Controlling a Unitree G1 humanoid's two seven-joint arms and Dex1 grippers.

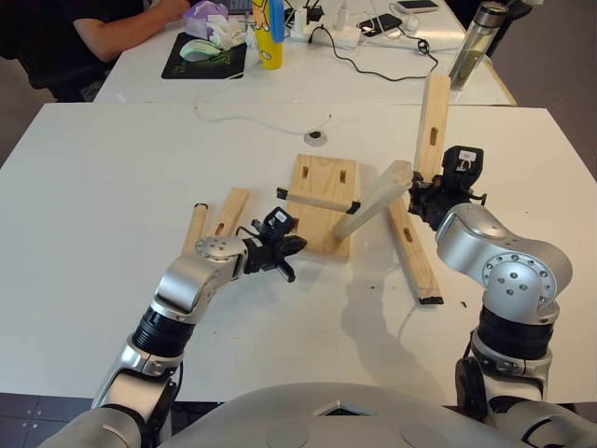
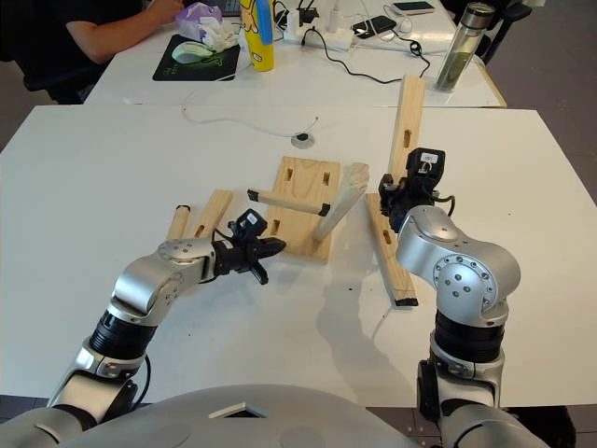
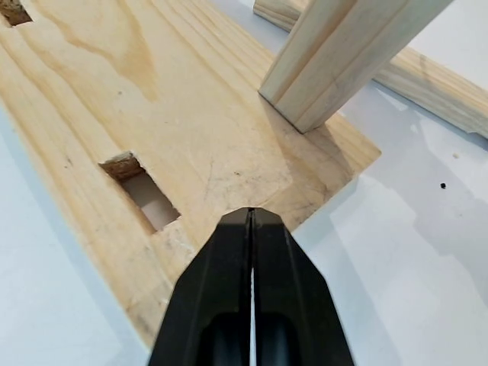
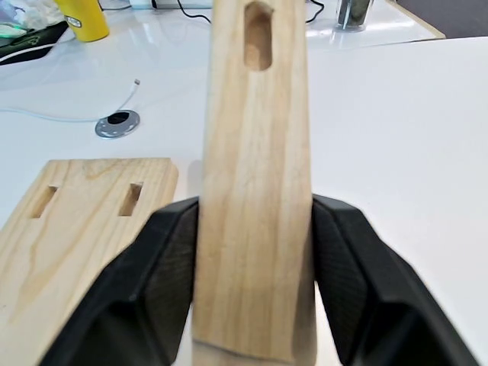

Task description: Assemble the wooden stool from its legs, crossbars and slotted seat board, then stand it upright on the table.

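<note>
1. Left eye view: a white desk [image 1: 112, 187] carries the parts. Behind it, a second desk [image 1: 308, 84] holds a yellow bottle [image 1: 270, 37] and a mouse pad [image 1: 201, 61]. The seat board [image 1: 324, 177] lies flat between the two grippers, with a crossbar [image 1: 317, 199] across it. A pair of legs [image 1: 198, 227] lies just outside the left gripper [image 1: 289, 257]. A flat leg [image 1: 415, 257] lies on the desk beneath the right gripper [image 1: 424, 191].
2. Right eye view: the left arm stretches forward and inward, low over the desk, with its gripper level at the board's near edge. The right arm is bent at the elbow, its gripper raised and grasping an upright leg [image 2: 408, 112]. A tilted leg [image 2: 343, 201] slopes from beside that gripper down onto the board.
3. Left wrist view: the fingers [image 3: 221, 305] are clenched together with nothing between them. Just ahead is a slot [image 3: 145, 198] in the board, and beyond it the tilted leg's square end rests on the board.
4. Right wrist view: the fingers [image 4: 152, 282] clamp both sides of the upright leg. Beyond the gripper are the seat board and a cable grommet [image 4: 117, 122].
</note>
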